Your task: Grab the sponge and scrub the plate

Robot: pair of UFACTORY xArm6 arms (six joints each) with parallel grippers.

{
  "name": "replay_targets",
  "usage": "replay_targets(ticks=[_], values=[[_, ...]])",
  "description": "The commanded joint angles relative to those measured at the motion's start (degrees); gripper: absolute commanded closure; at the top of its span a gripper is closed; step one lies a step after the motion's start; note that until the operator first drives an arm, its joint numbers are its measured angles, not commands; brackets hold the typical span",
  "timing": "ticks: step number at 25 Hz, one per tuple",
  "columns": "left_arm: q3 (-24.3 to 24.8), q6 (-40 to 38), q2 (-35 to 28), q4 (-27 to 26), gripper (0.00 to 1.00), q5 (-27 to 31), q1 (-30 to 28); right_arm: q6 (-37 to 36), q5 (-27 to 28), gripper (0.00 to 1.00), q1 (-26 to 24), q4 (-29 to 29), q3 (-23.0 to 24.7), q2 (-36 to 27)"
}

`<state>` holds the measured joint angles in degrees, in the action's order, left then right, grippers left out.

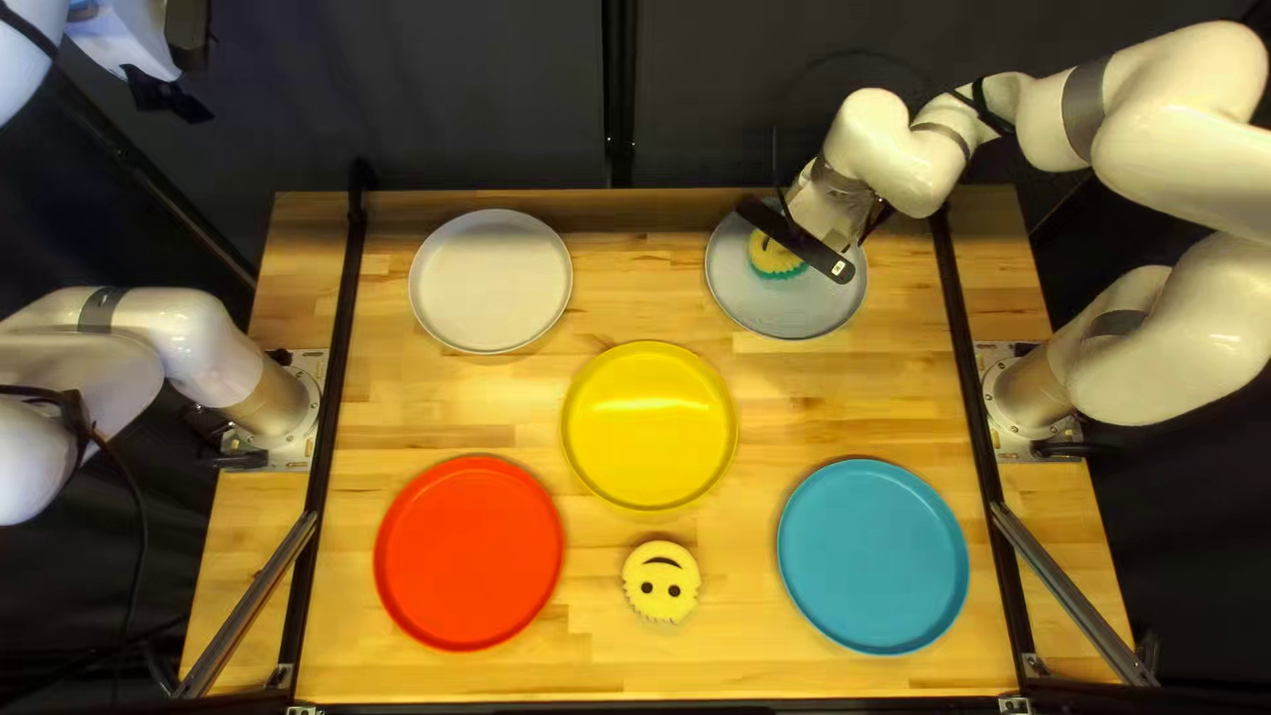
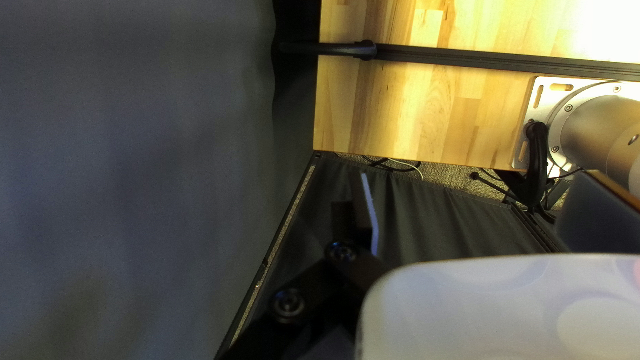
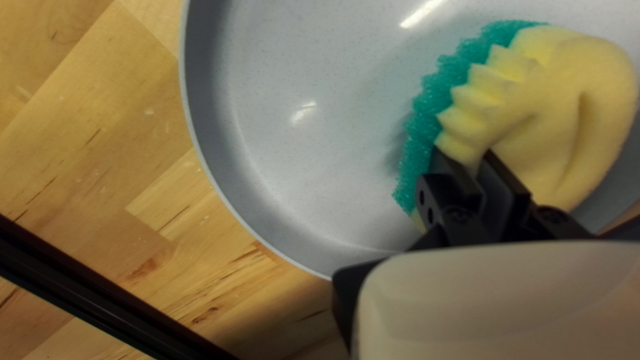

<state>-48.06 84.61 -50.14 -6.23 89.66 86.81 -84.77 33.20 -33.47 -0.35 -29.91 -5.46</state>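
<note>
The right gripper point(image 3: 467, 162) was closed on the yellow-and-green face sponge point(image 3: 567, 93), over the grey plate point(image 1: 792, 318) near the bench's point(image 1: 821, 411) far edge. From the sponge, more bare plate showed toward the bench's near edge, likely the way to scrub.

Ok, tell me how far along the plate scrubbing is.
The pickup looks done: my right claw is shut on the yellow and teal sponge. In hand is the scrub, with the sponge at the grey plate; strokes can't be confirmed. Left, probably: finishing the scrub, then releasing the sponge, since the claw grips it.
</note>
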Motion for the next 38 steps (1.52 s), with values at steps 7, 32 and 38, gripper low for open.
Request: replay_targets(ticks=[7, 32, 38], values=[[0.00, 0.00, 0.00, 0.00, 0.00, 0.00, 0.00, 4.73, 7.00, 1.00, 6.97, 4.19, 2.95, -7.40], [0.00, 0.00, 0.00, 0.00, 0.00, 0.00, 0.00, 3.27, -2.89, 1.00, 0.15, 6.22, 11.83, -7.85], [0.00, 0.00, 0.00, 0.00, 0.00, 0.00, 0.00, 0.11, -4.38, 1.00, -4.47, 6.67, 10.28, -5.15]])
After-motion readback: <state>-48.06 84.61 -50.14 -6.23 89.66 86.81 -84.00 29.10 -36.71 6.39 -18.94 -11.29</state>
